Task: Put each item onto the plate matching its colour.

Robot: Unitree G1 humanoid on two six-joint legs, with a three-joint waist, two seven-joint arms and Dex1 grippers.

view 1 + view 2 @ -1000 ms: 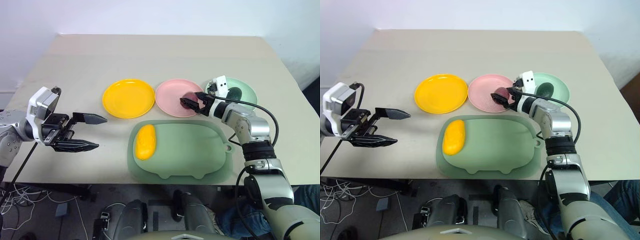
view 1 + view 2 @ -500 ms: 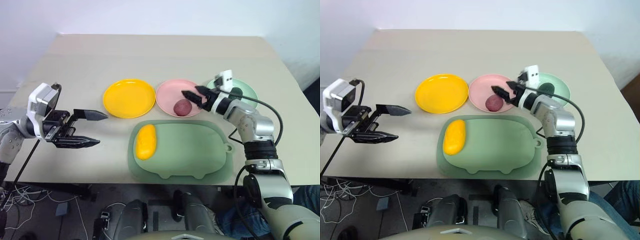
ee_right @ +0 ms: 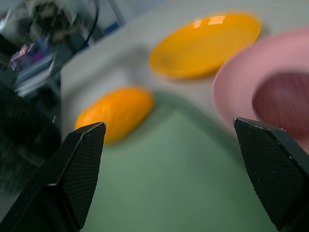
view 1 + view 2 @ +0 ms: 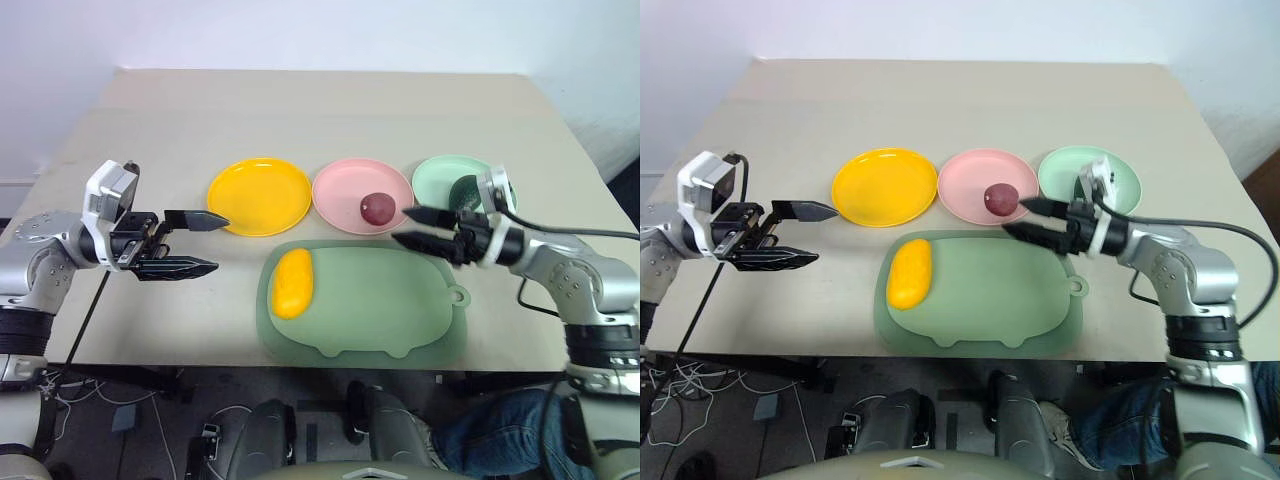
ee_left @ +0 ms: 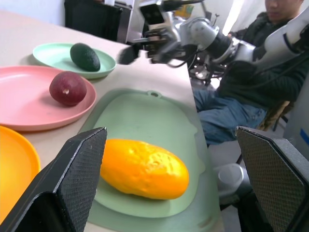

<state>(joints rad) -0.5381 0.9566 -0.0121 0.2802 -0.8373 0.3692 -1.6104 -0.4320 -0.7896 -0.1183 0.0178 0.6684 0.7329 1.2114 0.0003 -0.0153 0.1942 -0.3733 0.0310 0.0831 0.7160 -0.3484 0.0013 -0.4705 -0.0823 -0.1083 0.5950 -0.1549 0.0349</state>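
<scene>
Nearest: yellow mango lying crosswise on the sage mat, at the mat's 9 o'clock edge, not yet on a plate. Left gripper hovers off the mat's 9–10 o'clock side, jaws spread wide, nothing between them; right gripper sits over the mat's 1–2 o'clock corner, jaws also spread and empty. Farther back, a row of plates: yellow plate empty at 11 o'clock from the mango, pink plate carrying the maroon fruit, green plate with the avocado. So only the mango looks left to do. My read: it's stiff enough, smooth and slightly dimpled skin, oblong so it could roll or slip out; best pinched across the short width at mid-body, not the tapered ends. Left wrist view gives the avocado whole plus a seated person behind the table; head views have the avocado partly hidden behind the right wrist.
</scene>
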